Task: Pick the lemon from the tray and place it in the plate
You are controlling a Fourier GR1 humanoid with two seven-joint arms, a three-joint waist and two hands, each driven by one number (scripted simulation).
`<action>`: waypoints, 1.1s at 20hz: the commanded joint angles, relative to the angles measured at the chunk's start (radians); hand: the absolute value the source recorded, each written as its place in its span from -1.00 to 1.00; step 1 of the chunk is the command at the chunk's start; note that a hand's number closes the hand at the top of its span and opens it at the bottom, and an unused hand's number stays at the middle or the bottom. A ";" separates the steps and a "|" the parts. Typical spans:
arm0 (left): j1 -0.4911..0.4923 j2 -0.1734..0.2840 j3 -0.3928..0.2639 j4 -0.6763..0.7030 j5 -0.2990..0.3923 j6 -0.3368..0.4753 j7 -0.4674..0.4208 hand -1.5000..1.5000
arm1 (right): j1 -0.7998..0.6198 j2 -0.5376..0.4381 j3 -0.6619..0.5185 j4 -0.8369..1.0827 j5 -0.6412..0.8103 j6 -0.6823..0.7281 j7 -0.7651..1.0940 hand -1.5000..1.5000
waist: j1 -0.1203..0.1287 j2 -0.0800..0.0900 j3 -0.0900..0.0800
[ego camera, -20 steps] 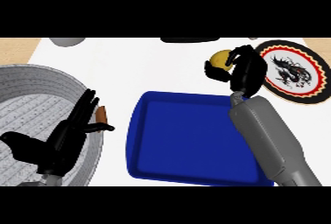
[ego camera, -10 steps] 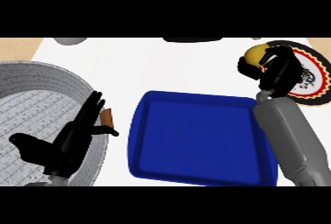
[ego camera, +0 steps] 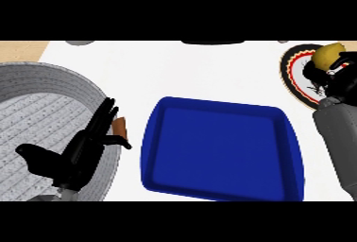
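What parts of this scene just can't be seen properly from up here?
- Lemon: partly covered by the right hand in the head view; whether it touches the plate cannot be told.
- Plate: right part cut off by the picture's edge and hidden by the hand.
- Dark shapes at the top edge: cut off, not identifiable.

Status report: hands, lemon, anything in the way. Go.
Right hand curled round yellow lemon, above the round patterned plate. Left hand open, resting at the grey basin. Blue rectangular tray behind the carry; nothing seen in the way.
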 commanded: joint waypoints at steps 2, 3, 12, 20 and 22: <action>0.054 0.016 -0.030 0.171 -0.031 0.016 0.043 0.00 | 0.007 -0.060 -0.053 0.052 -0.106 -0.029 -0.109 1.00 | 0.006 0.026 -0.029; 0.064 0.021 -0.031 0.176 -0.036 0.019 0.037 0.00 | 0.005 -0.072 -0.070 0.071 -0.115 -0.041 -0.120 1.00 | 0.015 0.034 -0.028; 0.030 0.025 -0.030 0.125 -0.014 0.027 0.069 0.00 | 0.012 -0.144 -0.131 0.290 -0.271 0.242 -0.180 -1.00 | 0.047 0.043 -0.026; 0.033 0.014 -0.044 0.154 -0.025 0.039 0.055 0.00 | -0.023 -0.127 -0.237 0.288 -0.448 0.329 -0.452 -1.00 | 0.037 0.039 -0.022; 0.039 0.022 -0.044 0.134 -0.021 0.044 0.065 0.00 | -0.034 -0.140 -0.284 0.274 -0.493 0.313 -0.519 -1.00 | 0.043 0.040 -0.019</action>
